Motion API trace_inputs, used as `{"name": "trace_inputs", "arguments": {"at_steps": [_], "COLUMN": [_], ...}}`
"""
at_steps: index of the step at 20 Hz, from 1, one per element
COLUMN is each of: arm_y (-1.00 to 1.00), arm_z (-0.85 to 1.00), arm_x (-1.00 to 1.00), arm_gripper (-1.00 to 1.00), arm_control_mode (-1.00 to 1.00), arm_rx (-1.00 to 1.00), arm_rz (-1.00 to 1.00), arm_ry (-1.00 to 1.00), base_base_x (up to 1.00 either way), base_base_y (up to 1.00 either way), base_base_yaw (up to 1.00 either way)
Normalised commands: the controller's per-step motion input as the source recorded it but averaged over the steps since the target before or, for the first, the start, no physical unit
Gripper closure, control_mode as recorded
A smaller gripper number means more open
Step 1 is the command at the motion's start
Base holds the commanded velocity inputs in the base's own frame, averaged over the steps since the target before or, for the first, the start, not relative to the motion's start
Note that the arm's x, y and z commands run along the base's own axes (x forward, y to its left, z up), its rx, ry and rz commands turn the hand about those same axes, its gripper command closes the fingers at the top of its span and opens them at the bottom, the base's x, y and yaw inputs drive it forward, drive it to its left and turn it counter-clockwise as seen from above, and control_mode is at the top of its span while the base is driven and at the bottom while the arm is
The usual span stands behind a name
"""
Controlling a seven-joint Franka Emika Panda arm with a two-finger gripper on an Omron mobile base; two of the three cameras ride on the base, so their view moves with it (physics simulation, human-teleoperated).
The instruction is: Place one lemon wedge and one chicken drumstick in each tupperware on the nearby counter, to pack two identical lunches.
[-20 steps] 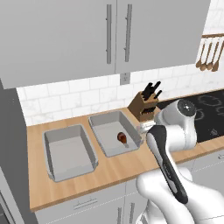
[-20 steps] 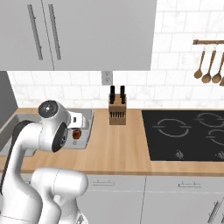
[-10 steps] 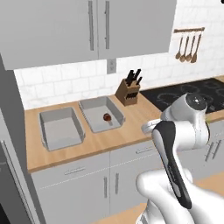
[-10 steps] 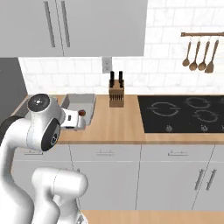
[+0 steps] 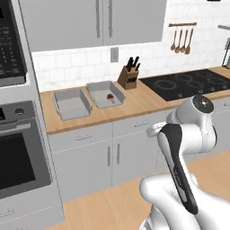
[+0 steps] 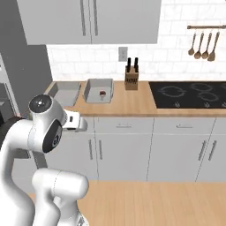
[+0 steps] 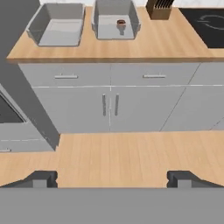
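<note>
The jaws (image 7: 112, 179) are wide apart and hold nothing; their two dark tips (image 7: 41, 178) stick up low in the hand view, one on each side. Right past the jaws is the wooden floor (image 7: 118, 157). Next, farther out, stand the pale grey cupboard doors (image 7: 109, 105) with thin bar handles. On top of them lies the light-brown bench (image 7: 166, 43), well away from the jaws. Two grey tupperware boxes sit side by side on the bench, close but not touching. The left tupperware (image 7: 57, 30) (image 5: 72, 103) (image 6: 65, 92) has nothing inside that I can see. The right tupperware (image 7: 114, 24) (image 5: 105, 93) (image 6: 98, 89) is almost straight ahead of the jaws, and it holds one small brown thing (image 7: 121, 23) (image 5: 109, 96) (image 6: 102, 93), too small to tell what it is. Just to the right of that box stands a knife block (image 7: 159, 9) (image 5: 129, 77) (image 6: 130, 79). Farther right is the black stove top (image 7: 208, 24) (image 5: 188, 83) (image 6: 187, 93).
</note>
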Motion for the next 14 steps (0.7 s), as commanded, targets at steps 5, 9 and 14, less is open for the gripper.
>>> {"name": "trace_inputs", "arguments": {"at_steps": [5, 9, 14], "arm_y": [0.0, 0.0, 0.0], "arm_z": [0.0, 0.0, 0.0], "arm_x": [0.0, 0.0, 0.0], "arm_gripper": [-1.0, -1.0, -1.0], "arm_control_mode": [1.0, 1.0, 1.0], "arm_rx": [0.0, 0.0, 0.0], "arm_rz": [0.0, 0.0, 0.0], "arm_ry": [0.0, 0.0, 0.0], "base_base_x": [-0.96, -0.54, -0.08], "base_base_y": [0.91, 1.0, 1.0], "base_base_yaw": [0.02, 0.0, 0.06]}}
